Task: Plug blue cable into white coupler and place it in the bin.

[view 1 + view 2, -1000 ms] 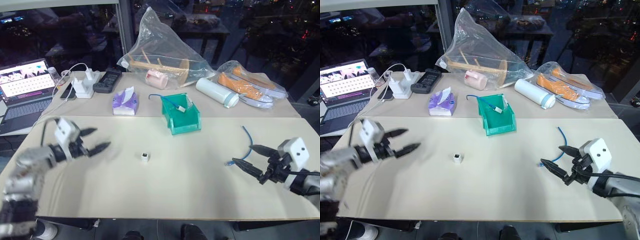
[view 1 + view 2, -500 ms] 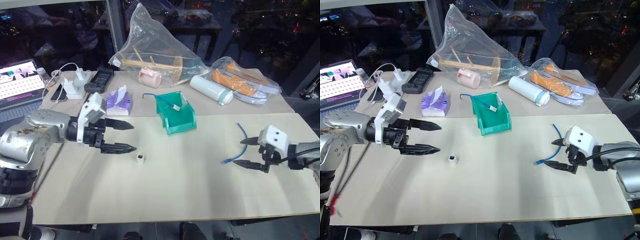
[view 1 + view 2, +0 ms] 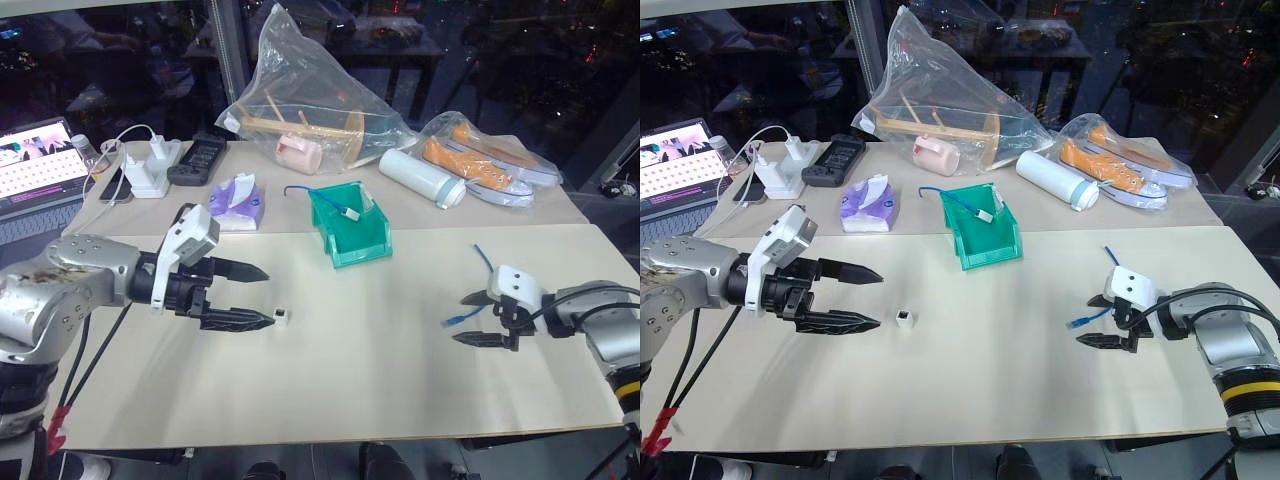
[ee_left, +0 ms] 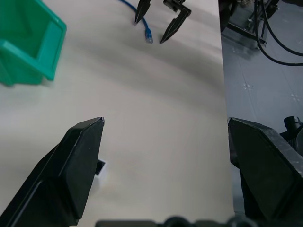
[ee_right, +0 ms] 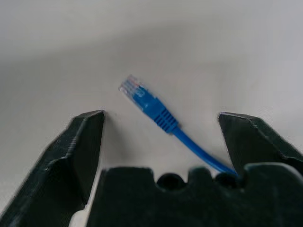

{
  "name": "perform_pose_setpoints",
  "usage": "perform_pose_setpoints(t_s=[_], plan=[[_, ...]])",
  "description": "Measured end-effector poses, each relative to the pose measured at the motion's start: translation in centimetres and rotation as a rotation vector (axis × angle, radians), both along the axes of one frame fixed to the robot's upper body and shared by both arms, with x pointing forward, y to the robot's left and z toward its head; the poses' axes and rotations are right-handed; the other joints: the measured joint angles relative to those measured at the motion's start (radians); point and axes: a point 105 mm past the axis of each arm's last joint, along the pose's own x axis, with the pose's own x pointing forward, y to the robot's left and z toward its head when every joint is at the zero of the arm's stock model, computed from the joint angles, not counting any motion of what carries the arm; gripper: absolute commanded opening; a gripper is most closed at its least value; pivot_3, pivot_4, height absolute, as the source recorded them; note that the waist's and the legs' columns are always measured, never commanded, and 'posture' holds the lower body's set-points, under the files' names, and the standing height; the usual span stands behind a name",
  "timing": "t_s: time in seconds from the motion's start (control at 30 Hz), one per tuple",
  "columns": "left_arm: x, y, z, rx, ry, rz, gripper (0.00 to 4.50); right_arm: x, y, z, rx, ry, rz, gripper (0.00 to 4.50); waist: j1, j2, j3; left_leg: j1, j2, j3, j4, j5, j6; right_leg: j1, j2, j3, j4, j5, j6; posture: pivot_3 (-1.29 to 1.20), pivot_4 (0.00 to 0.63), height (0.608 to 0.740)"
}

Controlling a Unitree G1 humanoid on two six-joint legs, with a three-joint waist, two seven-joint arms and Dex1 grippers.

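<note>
Work barely begun: my right gripper (image 3: 1102, 321) straddles the blue cable (image 5: 156, 113) plug at right, fingers wide, nothing gripped; my left gripper (image 3: 255, 296), spread wide, nears the white coupler (image 3: 284, 316) mid-table. Plugging and the far bin (image 3: 352, 240) remain.

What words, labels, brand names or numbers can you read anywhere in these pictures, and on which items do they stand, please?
No text can be read in these pictures.
Laptop screen: coloured rows, too small and blurred to read.
Purple tissue pack: any print too small to read.
Teal bin, white coupler, blue cable: no marking seen.
</note>
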Motion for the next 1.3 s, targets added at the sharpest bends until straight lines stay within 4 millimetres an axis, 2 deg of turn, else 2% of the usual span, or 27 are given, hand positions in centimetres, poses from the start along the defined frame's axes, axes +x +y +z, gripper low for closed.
perform_pose_setpoints(t_s=[0.27, 0.3, 0.43, 0.63, 0.73, 0.83, 0.93, 1.0, 1.13, 1.23, 1.3], plan=[[-0.1, -0.2, 0.7, 0.023, -0.024, -0.029, 4.5, -0.4, 0.8, 0.0, 0.005, 0.03, 0.042, 0.36, 0.0, 0.0, 0.0, 0.0, 0.0, 0.0, 0.0, 0.0, 0.0, 0.0, 0.0, 0.0, 0.001, 0.0, 0.0, 0.0, 0.15, 0.74], [-0.1, -0.3, 0.8, 0.027, -0.032, -0.036, 4.5, -0.4, 1.2, 0.0, 0.009, 0.025, 0.054, 0.13, 0.0, 0.0, 0.0, 0.0, 0.0, 0.0, 0.0, 0.0, 0.0, 0.0, 0.0, 0.0, 0.001, 0.0, 0.0, 0.0, 0.15, 0.74], [0.2, -0.8, 1.0, 0.042, -0.061, -0.064, 4.5, 0.0, 3.6, 0.1, 0.034, -0.001, 0.114, 0.03, -0.007, 0.0, 0.0, 0.0, 0.0, 0.0, 0.0, 0.0, 0.0, 0.0, 0.0, 0.0, 0.001, 0.0, 0.0, 0.0, 0.15, 0.74], [1.0, -1.9, 0.6, 0.04, -0.081, -0.107, 4.5, 2.7, 8.0, 2.2, 0.029, -0.086, 0.166, 0.01, -0.01, 0.001, 0.0, 0.0, 0.0, 0.0, 0.001, 0.002, -0.003, -0.001, 0.0, 0.0, 0.002, 0.0, 0.0, 0.0, 0.15, 0.74], [2.0, -2.7, 0.1, 0.066, -0.104, -0.115, 4.5, 3.6, 10.2, 2.1, 0.044, -0.074, 0.179, 0.01, -0.007, 0.001, 0.0, -0.001, 0.0, 0.0, 0.001, 0.003, -0.006, 0.0, 0.0, 0.0, 0.002, 0.0, 0.0, 0.0, 0.15, 0.74], [3.8, -3.3, -0.2, 0.134, -0.172, -0.104, 4.5, 4.5, 12.1, 1.4, 0.042, -0.042, 0.182, 0.01, -0.003, 0.001, 0.0, -0.002, -0.001, 0.0, 0.001, 0.004, -0.008, -0.001, 0.0, 0.0, 0.001, 0.001, 0.0, 0.0, 0.15, 0.74], [4.8, -4.4, 0.0, 0.158, -0.219, -0.136, 4.5, 5.0, 12.0, 1.0, 0.036, -0.029, 0.152, 0.01, -0.001, 0.001, 0.0, -0.002, -0.001, 0.0, 0.001, 0.005, -0.008, -0.001, 0.0, 0.0, 0.001, 0.001, 0.001, 0.0, 0.15, 0.74], [5.9, -5.6, 0.6, 0.153, -0.26, -0.141, 4.5, 5.4, 11.9, 1.1, 0.025, -0.04, 0.131, 1.0, -0.001, 0.001, 0.0, -0.002, -0.001, 0.0, 0.001, 0.005, -0.008, -0.001, 0.0, 0.0, 0.0, 0.001, 0.001, 0.0, 0.15, 0.74], [7.6, -7.2, 1.6, 0.168, -0.294, -0.139, 4.5, 5.1, 11.7, 1.1, 0.055, -0.021, 0.1, 2.19, -0.004, 0.001, 0.0, -0.002, -0.001, -0.001, 0.001, 0.005, -0.008, -0.001, 0.0, 0.0, 0.001, 0.001, 0.001, 0.0, 0.15, 0.74], [8.0, -7.9, 1.6, 0.2, -0.277, -0.168, 4.5, 4.5, 11.8, 1.1, 0.092, -0.009, 0.076, 3.24, -0.009, 0.001, 0.0, -0.002, -0.001, -0.001, 0.001, 0.005, -0.008, -0.001, 0.0, 0.0, 0.001, 0.001, 0.001, 0.0, 0.15, 0.74], [8.3, -8.7, 1.2, 0.247, -0.265, -0.203, 4.5, 3.8, 12.1, 2.0, 0.149, -0.009, 0.059, 3.24, -0.009, 0.001, 0.001, -0.003, -0.001, -0.001, 0.002, 0.005, -0.008, -0.002, 0.0, 0.0, 0.002, 0.001, 0.001, 0.0, 0.15, 0.74]])
